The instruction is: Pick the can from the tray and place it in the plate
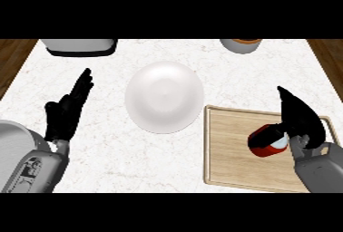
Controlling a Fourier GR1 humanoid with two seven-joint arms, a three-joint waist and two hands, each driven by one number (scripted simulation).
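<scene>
A red can (pixel 270 146) with a white end sits on the wooden tray (pixel 234 167) at the right, near the tray's middle. My right hand (pixel 303 118) is right beside the can on its right. The fingers point straight up and the thumb reaches left across the can's top. The fingers are not curled round the can. The white plate (pixel 164 97) lies on the counter's middle, just left of the tray's far corner, with nothing on it. My left hand (pixel 66 113) rests open at the left, fingers up.
A grey and white appliance (pixel 79 45) stands at the back left edge. A round pot with an orange rim (pixel 241 44) stands at the back right. The marble counter (pixel 100 149) ends at brown wood on both sides.
</scene>
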